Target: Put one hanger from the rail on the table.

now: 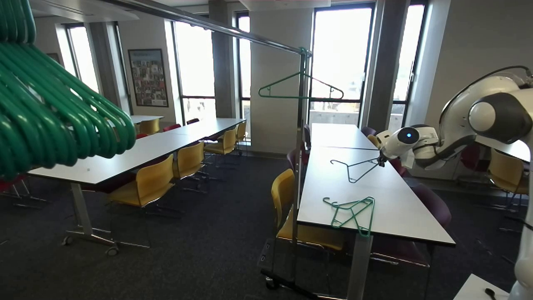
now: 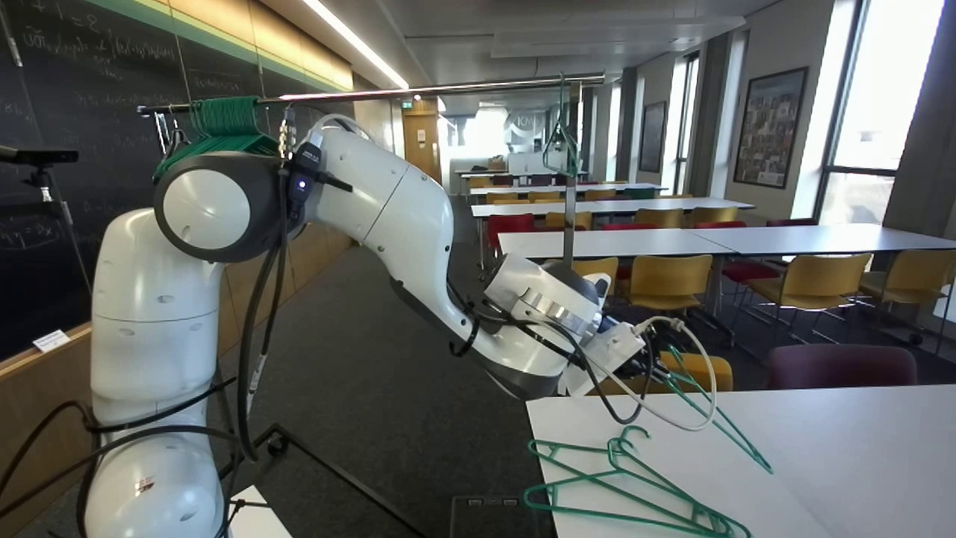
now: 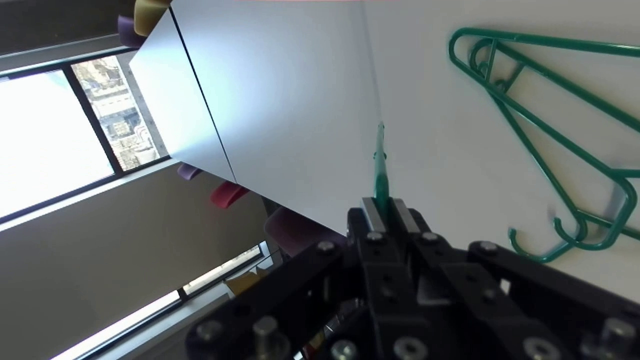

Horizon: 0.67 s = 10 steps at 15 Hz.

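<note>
My gripper (image 1: pixel 380 161) is shut on a thin green hanger (image 1: pixel 360 163) and holds it over the white table (image 1: pixel 399 216). In the wrist view the hanger (image 3: pixel 381 187) shows edge-on between the fingertips (image 3: pixel 384 210). In an exterior view the hanger (image 2: pixel 765 465) slants down; I cannot tell whether its low end touches the table (image 2: pixel 881 448). Two overlapping green hangers (image 1: pixel 372 214) lie at the table's near end; they also show in the wrist view (image 3: pixel 550 128). One hanger (image 1: pixel 287 97) hangs at the end of the grey rail (image 1: pixel 250 36).
The rail's upright post (image 1: pixel 298 175) stands beside the table, near a yellow chair (image 1: pixel 285 193). A dense bunch of green hangers (image 2: pixel 231 116) hangs at the rail's other end. Purple chairs (image 1: pixel 431 204) line the table's side. Another white table (image 1: pixel 166 143) has yellow chairs.
</note>
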Motion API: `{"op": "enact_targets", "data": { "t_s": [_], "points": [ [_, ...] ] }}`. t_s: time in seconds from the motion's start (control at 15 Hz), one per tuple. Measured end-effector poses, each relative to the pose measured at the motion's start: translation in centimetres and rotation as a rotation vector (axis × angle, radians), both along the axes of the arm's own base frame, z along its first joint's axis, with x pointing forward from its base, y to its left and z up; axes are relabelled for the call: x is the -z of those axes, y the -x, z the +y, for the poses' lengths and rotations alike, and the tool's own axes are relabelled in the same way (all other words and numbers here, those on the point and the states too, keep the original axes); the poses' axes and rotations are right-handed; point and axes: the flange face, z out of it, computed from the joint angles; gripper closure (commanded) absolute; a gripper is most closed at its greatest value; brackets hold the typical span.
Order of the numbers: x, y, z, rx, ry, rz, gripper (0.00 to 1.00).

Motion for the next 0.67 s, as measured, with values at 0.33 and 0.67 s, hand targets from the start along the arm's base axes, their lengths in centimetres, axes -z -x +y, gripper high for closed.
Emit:
{"op": "enact_targets", "data": {
  "t_s": [0.33,0.67],
  "points": [
    [0.5,0.5,0.2,-0.038,0.052,0.005,0.98],
    [2.0,0.9,1.0,-0.080,0.073,0.033,0.98]
  ]
}}
